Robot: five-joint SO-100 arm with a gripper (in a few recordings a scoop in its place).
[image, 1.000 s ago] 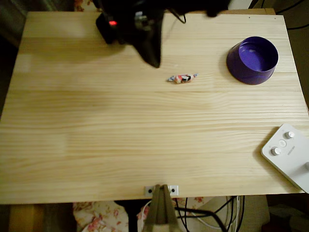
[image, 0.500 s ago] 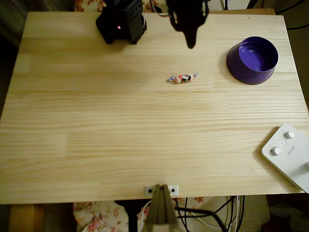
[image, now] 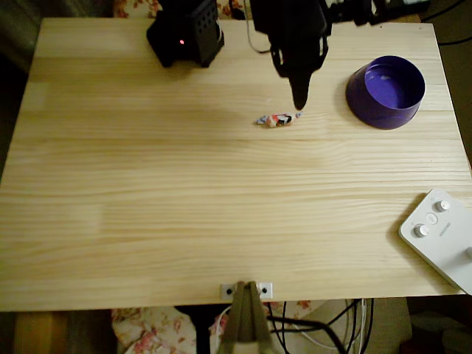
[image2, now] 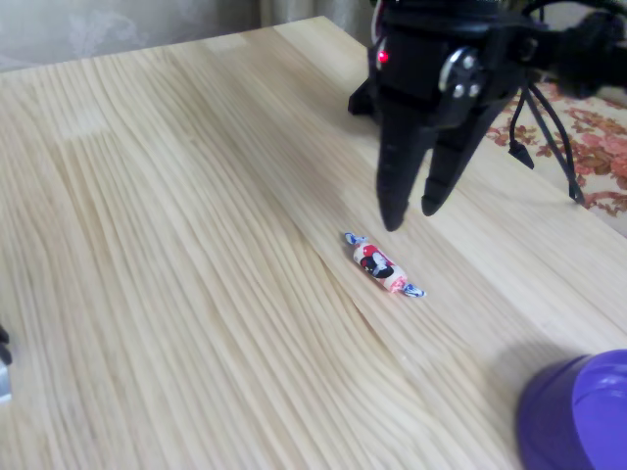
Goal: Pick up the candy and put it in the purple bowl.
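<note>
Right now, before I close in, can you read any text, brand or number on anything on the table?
None is legible.
Small white-wrapped candy: red and dark marks, no letters I can make out.
White plastic control box at the table corner: faint grey print, too small to read.
Round purple plastic bowl: no marking.

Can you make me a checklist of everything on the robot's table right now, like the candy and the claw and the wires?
Surface: pale wooden table, bare across most of its top.
Job's things: candy lying flat on the wood, not held; purple bowl upright, with nothing seen inside it, to the right of the candy in the overhead view.
Clutter: white box with knobs at the table's lower right corner; metal bracket on the near edge.
Claw: claw open, tips pointing down, above the wood just behind the candy, not touching it.
Cables: black wires behind the arm; more below the near edge.
Surroundings: flowered cloth beside the table.
</note>
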